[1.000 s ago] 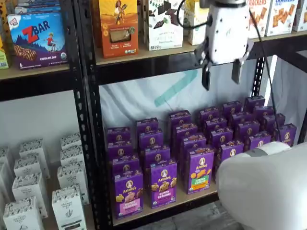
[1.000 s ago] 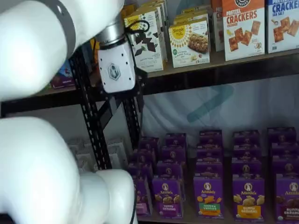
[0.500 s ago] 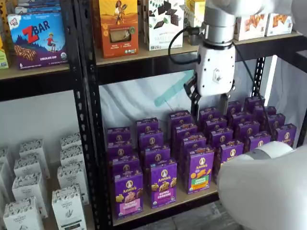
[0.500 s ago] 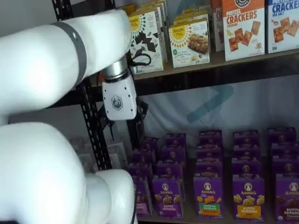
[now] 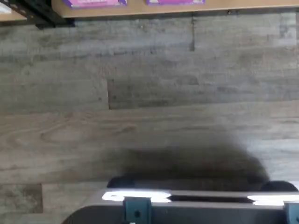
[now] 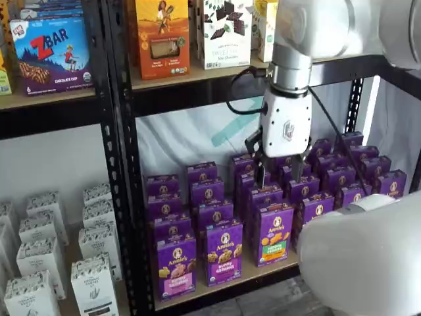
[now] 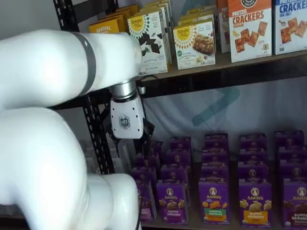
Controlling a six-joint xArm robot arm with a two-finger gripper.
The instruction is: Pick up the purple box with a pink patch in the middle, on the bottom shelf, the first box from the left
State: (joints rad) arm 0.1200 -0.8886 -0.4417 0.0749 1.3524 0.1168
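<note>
The purple box (image 6: 175, 266) with a pink band stands at the front left of the bottom shelf (image 6: 253, 271), first in a row of purple Annie's cartons. In a shelf view (image 7: 145, 202) it is partly hidden behind my arm. My gripper (image 6: 279, 172) hangs upright in front of the middle rows of purple cartons, above and to the right of the purple box. Its two black fingers stand apart with nothing between them. It also shows in a shelf view (image 7: 128, 143), beside the black upright. The wrist view shows mostly floor, with only the box's pink lower edge (image 5: 93, 2) and the shelf's front at the top.
Next to the purple box stand a purple carton with a purple band (image 6: 223, 253) and one with a green-orange patch (image 6: 274, 234). White cartons (image 6: 92, 280) fill the bay to the left. A black upright (image 6: 128, 197) divides the bays. Grey plank floor (image 5: 149, 107) lies below.
The gripper has come down from the level of the upper shelf's rail and moved left, and now hangs in front of the purple cartons. No box has moved.
</note>
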